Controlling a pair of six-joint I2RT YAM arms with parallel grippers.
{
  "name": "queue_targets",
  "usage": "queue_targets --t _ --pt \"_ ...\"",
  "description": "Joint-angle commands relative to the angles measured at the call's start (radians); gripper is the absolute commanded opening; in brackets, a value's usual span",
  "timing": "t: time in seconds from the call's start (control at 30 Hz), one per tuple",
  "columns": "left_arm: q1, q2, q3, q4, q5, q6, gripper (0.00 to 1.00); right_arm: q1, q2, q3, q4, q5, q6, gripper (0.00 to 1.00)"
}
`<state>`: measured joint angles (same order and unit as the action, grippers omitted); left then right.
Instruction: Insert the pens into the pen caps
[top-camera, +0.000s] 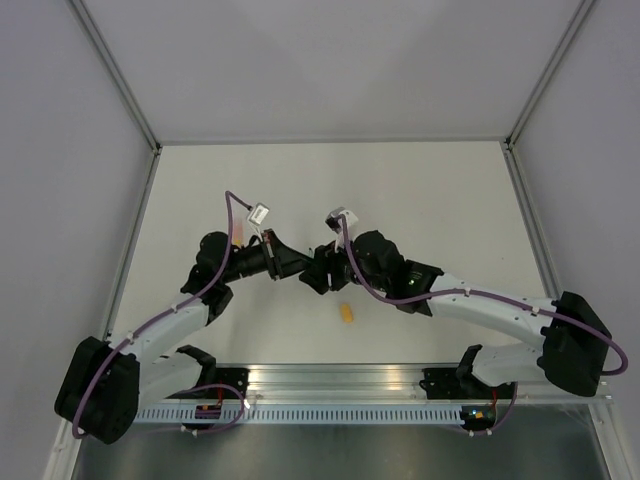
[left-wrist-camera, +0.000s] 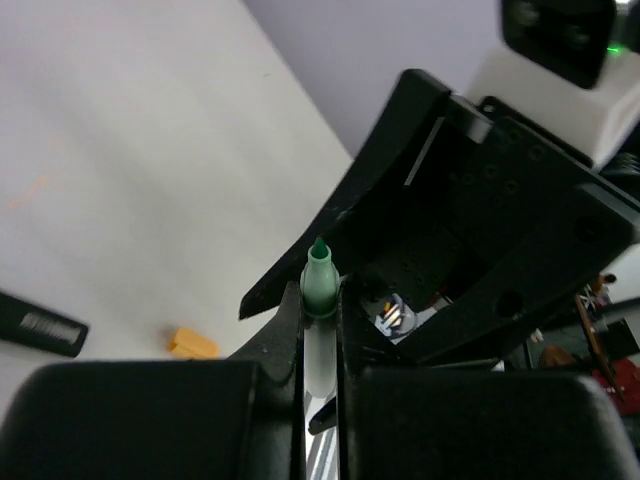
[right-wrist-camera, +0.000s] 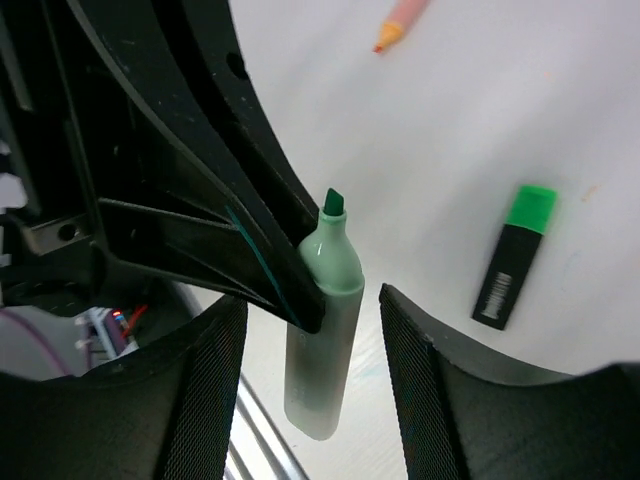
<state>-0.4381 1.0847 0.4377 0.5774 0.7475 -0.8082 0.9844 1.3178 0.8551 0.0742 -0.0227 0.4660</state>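
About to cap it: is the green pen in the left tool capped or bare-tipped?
Bare-tipped: the pale green pen shows its dark green nib, clamped in the shut left tool.

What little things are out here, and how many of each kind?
Uncapped pens: 2 (pale green pen in the left tool, pink-orange pen on the table)
Orange cap: 1
Black piece with green end: 1
Total: 4
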Motion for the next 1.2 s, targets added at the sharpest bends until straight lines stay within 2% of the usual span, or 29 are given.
queue_targets --t 0.0,0.1,0.27,0.53,0.87,1.07,1.1,1.17 --pt "-0.001 -0.063 -0.028 0.257 0.15 -0.08 0.02 -0.004 -0.1 -0.042 0.113 -0.183 -0.006 0.62" --pt "-0.001 -0.101 -0.053 0.353 0.185 -0.124 0.02 -0.01 -0.14 -0.079 0.188 -0.279 0.029 0.58" --pt "-0.001 -0.155 -0.074 0.372 0.185 -0.128 0.02 -0.01 -0.131 -0.1 0.289 -0.396 0.071 0.45" --pt "-0.001 -0.187 -0.08 0.392 0.179 -0.137 0.02 -0.01 -0.097 -0.103 0.335 -0.5 0.109 0.43" --pt "-0.001 -0.232 -0.091 0.398 0.17 -0.134 0.02 -0.01 -0.104 -0.119 0.357 -0.514 0.122 0.31" --pt "-0.001 -0.269 -0.076 0.339 0.161 -0.108 0.02 -0.01 -0.112 -0.133 0.401 -0.54 0.155 0.26" --pt "-0.001 -0.27 -0.074 0.332 0.161 -0.106 0.02 -0.009 -0.112 -0.133 0.401 -0.54 0.157 0.2" --pt "-0.002 -0.27 -0.07 0.323 0.159 -0.103 0.02 -0.01 -0.112 -0.133 0.397 -0.54 0.157 0.15"
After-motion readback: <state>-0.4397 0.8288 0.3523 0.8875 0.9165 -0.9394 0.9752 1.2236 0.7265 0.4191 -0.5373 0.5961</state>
